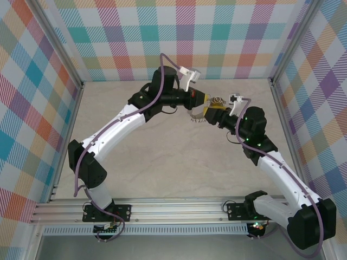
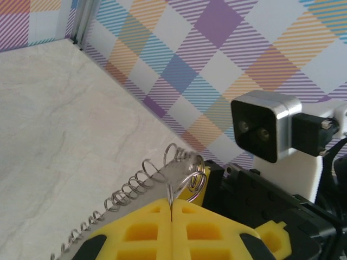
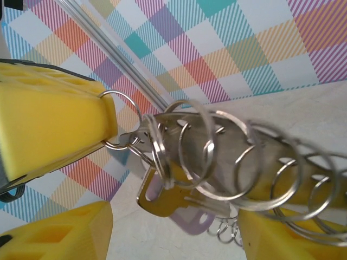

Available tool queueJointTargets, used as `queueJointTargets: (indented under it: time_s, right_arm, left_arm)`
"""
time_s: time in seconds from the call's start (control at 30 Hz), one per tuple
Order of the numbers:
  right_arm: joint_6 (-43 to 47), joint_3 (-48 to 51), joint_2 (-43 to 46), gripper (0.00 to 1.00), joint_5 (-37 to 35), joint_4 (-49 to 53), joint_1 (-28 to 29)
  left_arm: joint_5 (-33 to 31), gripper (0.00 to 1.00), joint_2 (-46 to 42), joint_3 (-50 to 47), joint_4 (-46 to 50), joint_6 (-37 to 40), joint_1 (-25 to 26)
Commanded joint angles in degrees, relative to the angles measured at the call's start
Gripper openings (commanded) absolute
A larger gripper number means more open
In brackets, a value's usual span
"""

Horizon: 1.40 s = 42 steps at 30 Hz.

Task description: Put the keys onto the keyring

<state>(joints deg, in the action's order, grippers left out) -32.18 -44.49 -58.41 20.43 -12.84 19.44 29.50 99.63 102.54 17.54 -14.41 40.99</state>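
Observation:
My left gripper is shut on one thin wire ring of the keyring, a silvery strip with a row of linked rings trailing to the left. In the right wrist view, the left gripper's yellow finger pinches that ring at the upper left, and the keyring stretches to the right. Hanging from its rings are a lilac-headed key and a brass key. My right gripper stands open, its fingers on either side below the keys. From above, both grippers meet over the back part of the table, right of centre.
Checked walls with metal frame posts close the table in at the back and sides. The right wrist's camera sits just beyond the left gripper's fingers. The two arms nearly touch at their gripper fingertips.

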Motion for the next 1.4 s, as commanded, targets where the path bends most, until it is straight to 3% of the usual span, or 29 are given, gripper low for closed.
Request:
queueJointTargets:
  time_s: [0.0, 0.43, 0.63, 0.83, 1.3, 1.37]
  right_arm:
    - [-0.39, -2.09, -1.16, 0.62, 1.24, -2.9, -0.39]
    - [-2.12, -2.83, -2.94, 0.48, -2.36, -5.94, -0.38]
    - [0.55, -4.48, -2.61, 0.29, 0.63, -2.3, -0.4]
    - [4.61, -6.0, -1.06, 0.01, 6.11, 3.49, -0.46]
    - [7.27, -13.1, -0.18, 0.0, 18.64, 13.45, -1.43]
    - [6.57, -14.82, -0.85, 0.0, 19.29, 15.01, -1.93]
  left_arm:
    - [2.15, 0.0, -2.7, 0.11, -3.74, -1.05, 1.18]
    - [1.74, 0.0, -2.76, -0.41, -5.05, -1.92, 2.64]
    - [-0.48, 0.0, -2.52, -1.19, -6.2, -2.85, 2.69]
    - [-3.39, 0.0, -1.96, -1.36, -6.61, -3.59, 2.75]
    - [-8.52, 0.0, -0.37, -0.42, -5.39, -4.12, 2.75]
    - [-9.22, 0.09, -0.05, 0.26, -4.63, -4.04, 2.77]
